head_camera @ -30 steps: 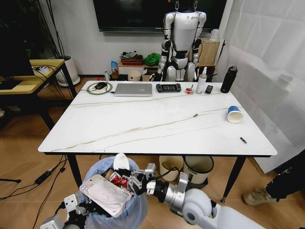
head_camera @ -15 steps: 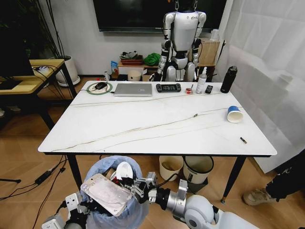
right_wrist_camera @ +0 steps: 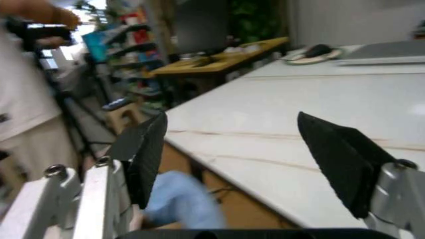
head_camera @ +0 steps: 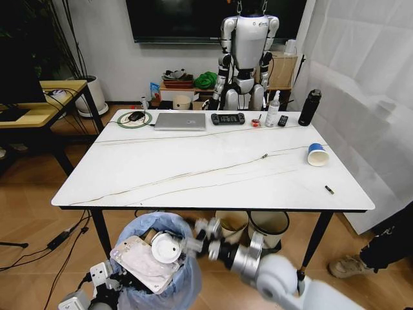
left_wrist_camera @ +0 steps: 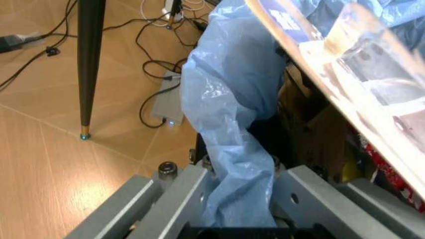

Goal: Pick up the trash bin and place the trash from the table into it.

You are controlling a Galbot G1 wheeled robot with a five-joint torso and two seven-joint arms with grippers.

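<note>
The trash bin, lined with a blue bag, hangs low in front of the table. My left gripper is shut on its rim and bag. Inside lie a flat white pouch and, on top of it, a white lid. My right gripper hovers just right of the bin, below the table edge, open and empty. A blue paper cup lies on its side at the table's right. A small dark scrap sits near the front right edge.
Along the table's far edge are a laptop, a controller, a spray bottle and a black bottle. Two other bins stand under the table. A wooden desk is at the left.
The right gripper let go of the white lid, which now lies in the bin on the pouch. The gripper has opened and drawn back to the right.
</note>
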